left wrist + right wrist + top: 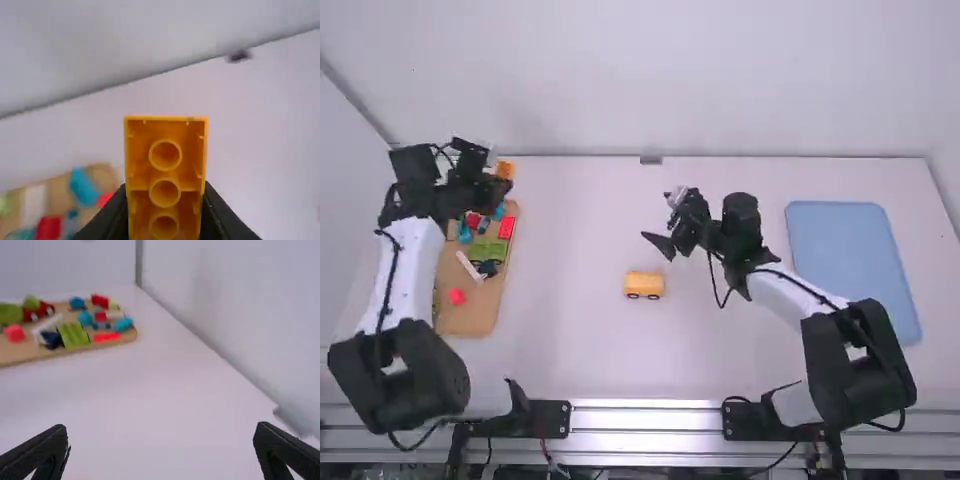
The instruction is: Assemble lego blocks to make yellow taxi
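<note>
While the black two-finger left gripper [496,186] clasps a yellow-orange, rectangular plastic block [165,175], the black two-finger right gripper [658,245] hangs spread and empty beyond the yellow-orange, boxy, dark-wheeled plastic vehicle piece [644,284] on the white table [580,350].

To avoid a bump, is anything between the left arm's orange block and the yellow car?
Nothing visible stands between the orange block and the yellow car, but the open right gripper hangs near the car.
</note>
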`<state>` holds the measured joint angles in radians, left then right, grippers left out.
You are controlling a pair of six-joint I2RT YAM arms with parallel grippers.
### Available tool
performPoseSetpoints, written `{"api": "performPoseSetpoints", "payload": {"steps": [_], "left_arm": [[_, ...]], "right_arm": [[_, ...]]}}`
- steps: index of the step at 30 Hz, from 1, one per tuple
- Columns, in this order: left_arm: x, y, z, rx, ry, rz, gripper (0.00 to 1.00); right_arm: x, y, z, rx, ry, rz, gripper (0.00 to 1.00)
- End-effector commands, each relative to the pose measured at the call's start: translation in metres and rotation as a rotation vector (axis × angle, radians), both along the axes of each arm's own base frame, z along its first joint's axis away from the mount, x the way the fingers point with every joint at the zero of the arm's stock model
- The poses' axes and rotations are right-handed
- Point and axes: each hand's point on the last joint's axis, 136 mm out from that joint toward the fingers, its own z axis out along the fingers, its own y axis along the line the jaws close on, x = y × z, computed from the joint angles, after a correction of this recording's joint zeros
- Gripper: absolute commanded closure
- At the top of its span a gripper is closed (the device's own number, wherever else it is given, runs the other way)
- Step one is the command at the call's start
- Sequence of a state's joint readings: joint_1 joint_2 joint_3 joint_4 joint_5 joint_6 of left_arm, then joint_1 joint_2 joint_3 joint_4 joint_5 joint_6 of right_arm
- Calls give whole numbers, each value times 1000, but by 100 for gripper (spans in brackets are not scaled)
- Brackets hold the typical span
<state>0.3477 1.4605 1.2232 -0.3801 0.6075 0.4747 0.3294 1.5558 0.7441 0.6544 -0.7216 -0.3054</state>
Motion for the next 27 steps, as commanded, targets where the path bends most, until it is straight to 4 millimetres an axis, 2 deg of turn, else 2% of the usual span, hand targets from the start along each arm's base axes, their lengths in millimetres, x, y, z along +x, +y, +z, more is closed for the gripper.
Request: {"api": "performPoseSetpoints", "payload": {"steps": [1,3,4,5,9,11,17,21,27], "left_arm": [[-23,-69,11,-100,-96,-268,94],[-36,-115,10,-156,-124,-402,98],[-38,-123,10,-163,-129,-430,98],[-46,-148,9,-189,-138,-519,98],[-63,-189,17,-269,-185,-694,98],[-65,-202,21,-317,-204,-757,98],[-73,-223,16,-408,-222,-894,98],[-70,-224,10,-415,-215,-901,98],[-80,-228,10,-426,-266,-999,98]], "right_arm": [[-10,8,8,85,56,95,2],[-9,11,19,155,58,148,1],[-9,11,21,166,61,159,1],[-10,15,26,193,74,214,2],[-19,30,39,219,76,380,0],[-17,34,44,223,74,418,3],[-21,40,64,226,35,528,7],[-20,44,73,240,63,526,9],[-23,53,81,254,102,544,22]]}}
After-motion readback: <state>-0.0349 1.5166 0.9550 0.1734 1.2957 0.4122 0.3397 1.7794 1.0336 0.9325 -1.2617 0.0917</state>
